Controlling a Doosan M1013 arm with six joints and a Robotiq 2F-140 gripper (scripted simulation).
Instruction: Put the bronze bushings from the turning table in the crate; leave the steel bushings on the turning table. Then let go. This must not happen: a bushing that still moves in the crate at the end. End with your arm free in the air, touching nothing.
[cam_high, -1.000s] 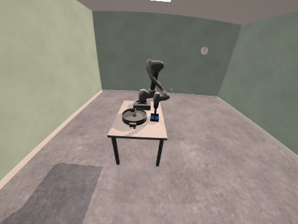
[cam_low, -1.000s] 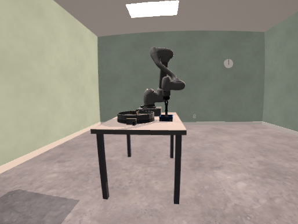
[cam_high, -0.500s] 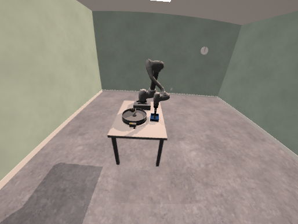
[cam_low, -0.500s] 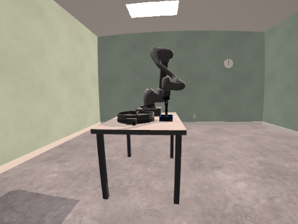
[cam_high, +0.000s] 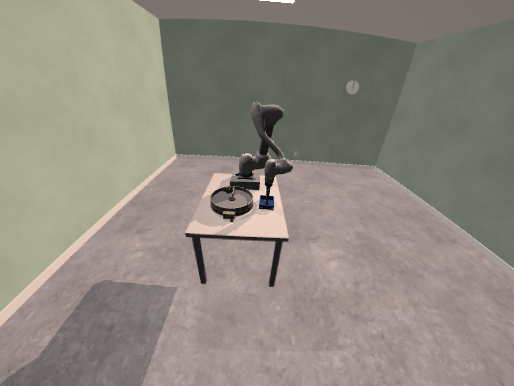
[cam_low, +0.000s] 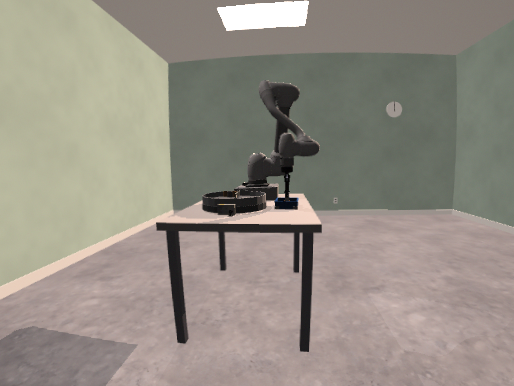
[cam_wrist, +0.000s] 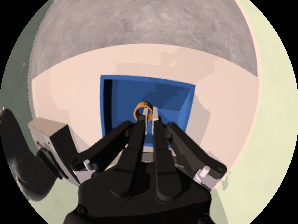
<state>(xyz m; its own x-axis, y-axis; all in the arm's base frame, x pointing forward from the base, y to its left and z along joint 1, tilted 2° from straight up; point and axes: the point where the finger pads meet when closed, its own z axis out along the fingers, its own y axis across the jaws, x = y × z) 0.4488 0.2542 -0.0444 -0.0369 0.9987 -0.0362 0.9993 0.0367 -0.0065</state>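
My gripper (cam_wrist: 150, 112) is shut on a small bronze bushing (cam_wrist: 143, 110) and holds it right over the blue crate (cam_wrist: 148, 104). In the top and exterior views the gripper (cam_high: 268, 195) points straight down into the crate (cam_high: 263, 202) on the right part of the table; it also shows in the exterior view (cam_low: 287, 194) above the crate (cam_low: 286, 202). The round dark turning table (cam_high: 231, 200) stands to the left of the crate, with small bushings (cam_high: 232, 191) on it, too small to tell by colour. It also shows in the exterior view (cam_low: 234, 200).
The arm's base (cam_high: 245, 180) stands at the back of the table, behind the turning table. A small box (cam_high: 229, 214) is fixed to the turning table's front rim. The table's right edge (cam_high: 285, 210) is close to the crate.
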